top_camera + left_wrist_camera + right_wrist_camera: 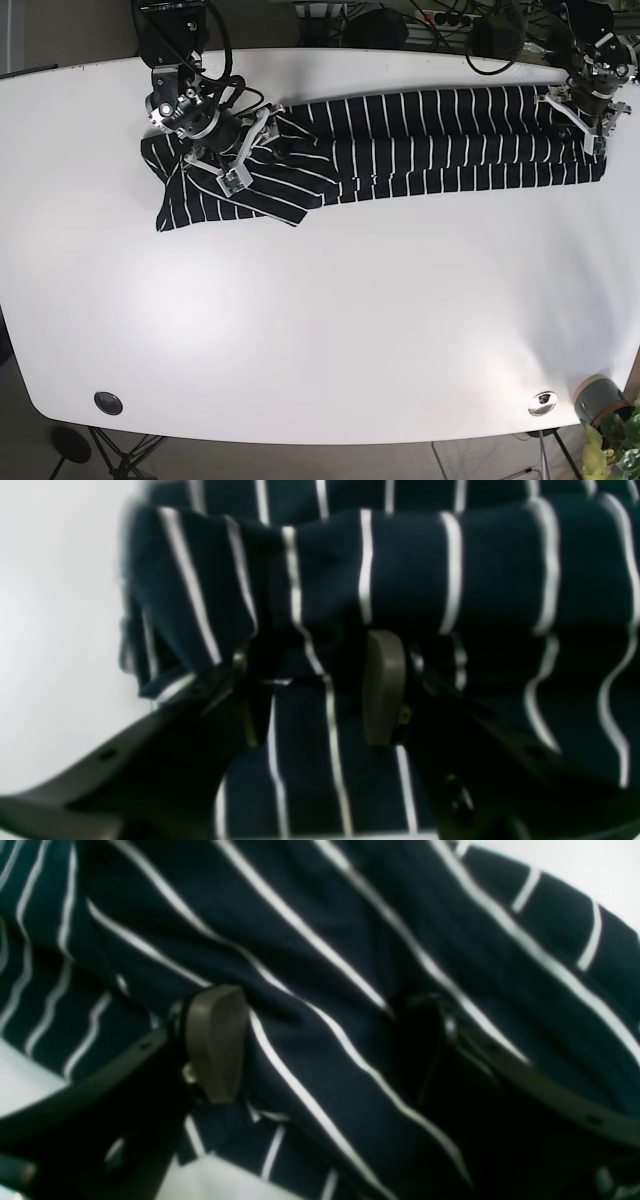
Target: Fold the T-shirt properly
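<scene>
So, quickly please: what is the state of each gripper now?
Left gripper: partly open, fingers astride a bunched fold of the T-shirt.
Right gripper: open, fingers astride the cloth, not clamped.

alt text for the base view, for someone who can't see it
Overhead view of a white table with a navy white-striped T-shirt stretched in a long band along its far edge. The right gripper is on the shirt's crumpled end, the left gripper at the opposite end.
</scene>
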